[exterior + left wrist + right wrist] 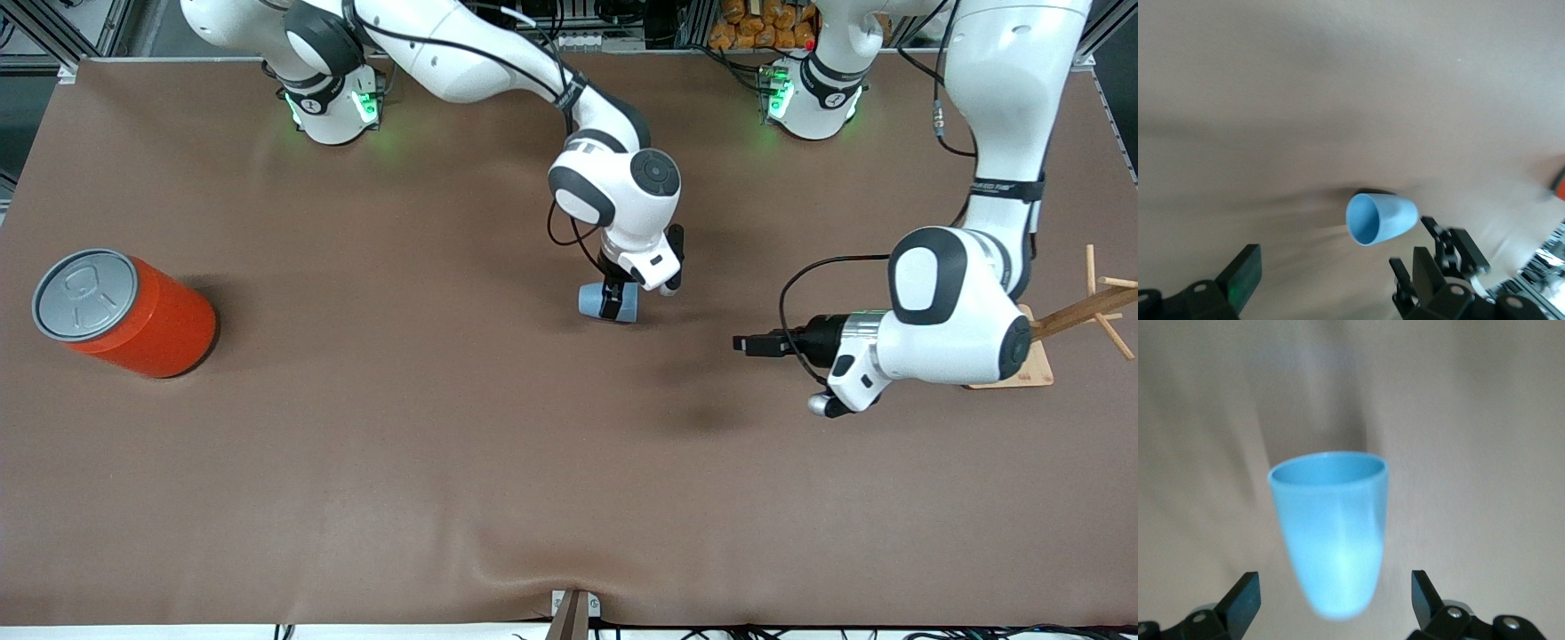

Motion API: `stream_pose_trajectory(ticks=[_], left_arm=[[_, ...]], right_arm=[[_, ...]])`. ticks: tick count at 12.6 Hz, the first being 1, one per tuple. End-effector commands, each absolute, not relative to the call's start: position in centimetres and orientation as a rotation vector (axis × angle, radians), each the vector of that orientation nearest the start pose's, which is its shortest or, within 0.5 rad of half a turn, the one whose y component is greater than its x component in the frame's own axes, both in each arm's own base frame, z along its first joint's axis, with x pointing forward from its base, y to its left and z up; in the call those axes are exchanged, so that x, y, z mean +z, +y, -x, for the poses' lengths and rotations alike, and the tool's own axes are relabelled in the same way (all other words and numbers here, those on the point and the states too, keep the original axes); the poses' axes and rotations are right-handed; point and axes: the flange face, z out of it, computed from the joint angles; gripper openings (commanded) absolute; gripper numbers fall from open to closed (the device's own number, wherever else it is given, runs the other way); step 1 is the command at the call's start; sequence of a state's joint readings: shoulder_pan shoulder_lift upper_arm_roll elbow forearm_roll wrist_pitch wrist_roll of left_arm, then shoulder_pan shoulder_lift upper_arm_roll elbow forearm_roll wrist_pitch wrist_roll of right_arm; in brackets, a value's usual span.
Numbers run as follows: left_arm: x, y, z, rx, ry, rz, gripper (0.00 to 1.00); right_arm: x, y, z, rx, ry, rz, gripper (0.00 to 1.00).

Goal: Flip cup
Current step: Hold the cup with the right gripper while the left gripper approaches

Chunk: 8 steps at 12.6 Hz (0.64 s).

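Note:
The small light blue cup (592,300) lies on its side on the brown table near the middle. Its open rim points toward the left arm's end of the table. My right gripper (613,304) is low over the cup and open. In the right wrist view its fingers (1245,600) stand either side of the cup (1328,540), near its base, with gaps on both sides. My left gripper (749,345) is open and empty, well above the table beside the cup toward the left arm's end. The left wrist view (1335,283) looks into the cup's mouth (1379,219).
A big orange can (133,311) with a grey pull-tab lid stands at the right arm's end of the table. A wooden peg rack (1080,311) on a flat wooden base stands at the left arm's end, under the left arm.

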<state>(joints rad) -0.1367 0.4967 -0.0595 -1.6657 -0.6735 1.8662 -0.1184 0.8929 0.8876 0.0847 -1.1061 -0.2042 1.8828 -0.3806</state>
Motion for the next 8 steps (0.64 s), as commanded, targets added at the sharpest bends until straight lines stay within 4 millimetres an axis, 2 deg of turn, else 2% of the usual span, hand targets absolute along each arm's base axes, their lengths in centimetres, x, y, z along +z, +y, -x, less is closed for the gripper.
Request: stream_pose_trajectory(ticks=[1,2,4,5,7,8], left_arm=[[29.3,-17.1,-63.1,-0.507,0.294,-2.418,1.00],[28.5,-17.1,-63.1,-0.512,0.292,-2.393,1.00],[27.2,-17.3,-62.8,-0.527,0.293,-2.346,1.00],[26.4,-17.5,-62.4,-0.538,0.305,-2.308,1.00],[25.3,-18.1,-61.4,-0.539,0.311,-2.213,1.00],[24.7,-18.2,-60.9,-0.531,0.306,-2.169,1.00]], right_arm=[[34.8,58.1,-47.2,0.098,-1.957,2.559,1.00],[36.8,55.9,-49.5,0.077,-1.860,2.600,1.00],[40.7,48.5,-55.0,0.128,-1.680,2.711,1.00],[41.9,44.9,-57.5,0.133,-1.598,2.753,1.00],[44.2,38.0,-61.4,0.132,-1.442,2.802,1.00],[46.3,34.5,-62.7,0.127,-1.371,2.810,1.00]])
